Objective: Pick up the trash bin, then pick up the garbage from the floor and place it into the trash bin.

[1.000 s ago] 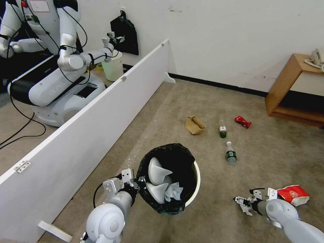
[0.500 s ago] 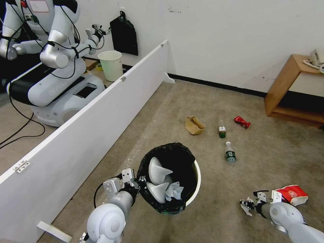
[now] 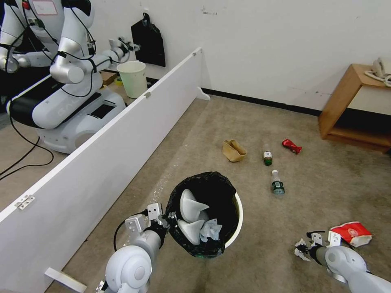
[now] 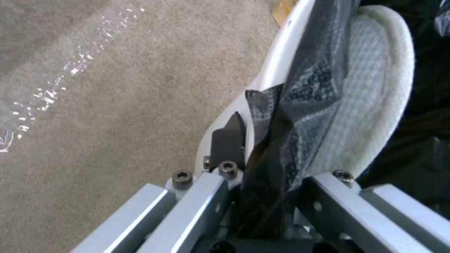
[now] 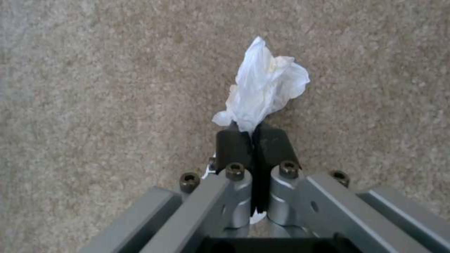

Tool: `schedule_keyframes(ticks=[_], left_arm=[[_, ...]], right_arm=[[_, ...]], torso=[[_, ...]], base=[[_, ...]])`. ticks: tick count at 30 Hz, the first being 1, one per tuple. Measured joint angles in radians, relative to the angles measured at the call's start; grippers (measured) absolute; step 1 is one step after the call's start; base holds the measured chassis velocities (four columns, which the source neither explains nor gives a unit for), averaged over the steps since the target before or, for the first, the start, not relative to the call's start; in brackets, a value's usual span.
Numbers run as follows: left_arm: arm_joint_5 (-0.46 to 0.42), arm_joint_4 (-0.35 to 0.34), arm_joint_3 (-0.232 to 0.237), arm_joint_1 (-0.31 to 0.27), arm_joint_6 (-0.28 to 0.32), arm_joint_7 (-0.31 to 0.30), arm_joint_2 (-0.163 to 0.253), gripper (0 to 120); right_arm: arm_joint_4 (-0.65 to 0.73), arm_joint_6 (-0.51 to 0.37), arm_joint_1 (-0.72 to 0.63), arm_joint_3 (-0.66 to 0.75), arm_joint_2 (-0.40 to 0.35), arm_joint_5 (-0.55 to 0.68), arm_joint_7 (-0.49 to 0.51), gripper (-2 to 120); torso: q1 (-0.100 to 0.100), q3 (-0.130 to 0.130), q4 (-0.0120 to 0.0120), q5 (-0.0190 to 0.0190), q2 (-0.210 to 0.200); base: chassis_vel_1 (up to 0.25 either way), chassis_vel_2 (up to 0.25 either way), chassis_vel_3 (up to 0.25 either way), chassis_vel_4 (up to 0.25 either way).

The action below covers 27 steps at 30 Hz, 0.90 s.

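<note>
Head view: left gripper [image 3: 166,220] clamped on the rim of the bin [image 3: 237,211], slippers [image 3: 191,205] already inside. Right gripper [image 3: 302,249] low over the carpet [image 3: 203,134], well right of the bin, beside the snack packet [image 3: 351,234].

Left wrist: jaws pinch black liner and white rim together.

Right wrist: jaws shut on a tissue [image 5: 265,91] (head view barely resolves it). I'd lift straight and release well over the opening; a thin pinch slips easily.
</note>
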Motion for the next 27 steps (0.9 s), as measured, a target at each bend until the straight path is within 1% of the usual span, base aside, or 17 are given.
schedule_keyframes(ticks=[3, 5, 6, 10, 12, 13, 14, 16, 17, 18, 19, 20, 21, 24, 25, 26, 27], left_arm=[[0.0, 0.001, 0.002, -0.002, 0.0, 0.0, 0.001, 2], [0.0, 0.001, 0.003, -0.003, 0.0, 0.0, 0.002, 2], [-0.001, 0.001, 0.005, -0.003, 0.0, 0.0, 0.005, 2], [-0.001, -0.001, 0.007, -0.002, 0.0, 0.001, 0.009, 2], [-0.004, -0.004, 0.009, -0.003, 0.0, 0.001, 0.013, 2], [-0.004, -0.004, 0.009, -0.003, 0.0, 0.001, 0.013, 2], [-0.006, -0.006, 0.01, -0.003, 0.0, 0.001, 0.015, 2], [-0.006, -0.006, 0.011, -0.003, 0.0, 0.001, 0.017, 2], [-0.007, -0.008, 0.013, -0.003, 0.0, 0.001, 0.019, 2], [-0.007, -0.008, 0.013, -0.003, 0.0, 0.001, 0.019, 2], [-0.007, -0.009, 0.014, -0.003, 0.0, 0.001, 0.02, 2], [-0.007, -0.01, 0.015, -0.003, 0.001, 0.001, 0.022, 2], [-0.007, -0.01, 0.015, -0.003, 0.001, 0.001, 0.022, 2], [-0.008, -0.012, 0.018, -0.001, 0.002, 0.0, 0.026, 2], [-0.008, -0.012, 0.018, -0.001, 0.002, 0.0, 0.026, 2], [-0.008, -0.013, 0.02, 0.0, 0.002, 0.0, 0.028, 2], [-0.008, -0.013, 0.02, 0.0, 0.002, 0.0, 0.028, 2]], right_arm=[[0.021, 0.001, -0.003, 0.002, -0.008, 0.019, 0.006, 0], [0.031, 0.003, -0.006, 0.006, -0.013, 0.024, 0.01, 0], [0.049, 0.006, -0.013, 0.015, -0.021, 0.033, 0.022, 0], [0.072, 0.011, -0.026, 0.025, -0.036, 0.042, 0.032, 0], [0.11, 0.016, -0.052, 0.053, -0.06, 0.058, 0.052, 0], [0.11, 0.016, -0.052, 0.053, -0.06, 0.058, 0.052, 0], [0.136, 0.019, -0.075, 0.074, -0.079, 0.067, 0.062, 0], [0.149, 0.02, -0.088, 0.086, -0.088, 0.072, 0.067, 0], [0.178, 0.022, -0.114, 0.114, -0.108, 0.08, 0.075, 0], [0.178, 0.022, -0.114, 0.114, -0.108, 0.08, 0.075, 0], [0.201, 0.024, -0.134, 0.135, -0.123, 0.085, 0.078, 0], [0.246, 0.027, -0.174, 0.179, -0.152, 0.091, 0.084, 0], [0.246, 0.027, -0.174, 0.179, -0.152, 0.091, 0.084, 0], [0.372, 0.035, -0.295, 0.311, -0.233, 0.096, 0.085, 0], [0.372, 0.035, -0.295, 0.311, -0.233, 0.096, 0.085, 0], [0.426, 0.035, -0.347, 0.368, -0.261, 0.096, 0.084, 0], [0.426, 0.035, -0.347, 0.368, -0.261, 0.096, 0.084, 0]], torso=[[0.0, 0.0, 0.0002, 0.0005, 0.0], [0.0, 0.0, 0.0002, -0.0004, 0.0], [0.0, 0.0, -0.0001, -0.001, 0.0], [0.0, 0.0, -0.0004, -0.0009, 0.0], [0.0, 0.0, -0.0005, -0.0012, 0.0], [0.0, 0.0, -0.0005, -0.0012, 0.0], [0.0, 0.0, -0.0005, -0.0012, 0.0], [0.0, 0.0, -0.0007, -0.0014, 0.0], [0.0, 0.0, -0.0008, -0.0012, 0.0], [0.0, 0.0, -0.0008, -0.0012, 0.0], [0.0, 0.0, -0.0007, -0.0012, 0.0], [0.0, 0.0, -0.0006, -0.0013, 0.0], [0.0, 0.0, -0.0006, -0.0013, 0.0], [0.0, 0.0, -0.0007, -0.0018, 0.0], [0.0, 0.0, -0.0007, -0.0018, 0.0], [0.0, 0.0, -0.0007, -0.0016, 0.0], [0.0, 0.0, -0.0007, -0.0016, 0.0]], base=[[0.0, 0.0, 0.0, 0.0], [0.0, 0.0, 0.0, 0.0], [0.0, 0.0, 0.0, 0.0], [0.0, 0.0, 0.0, 0.0], [0.0, 0.0, 0.0, 0.0], [0.0, 0.0, 0.0, 0.0], [0.0, 0.0, 0.0, 0.0], [0.0, 0.0, 0.0, 0.0], [0.0, 0.0, 0.0, 0.0], [0.0, 0.0, 0.0, 0.0], [0.0, 0.0, 0.0, 0.0], [0.0, 0.0, 0.0, 0.0], [0.0, 0.0, 0.0, 0.0], [0.0, 0.0, 0.0, 0.0], [0.0, 0.0, 0.0, 0.0], [0.0, 0.0, 0.0, 0.0], [0.0, 0.0, 0.0, 0.0]])
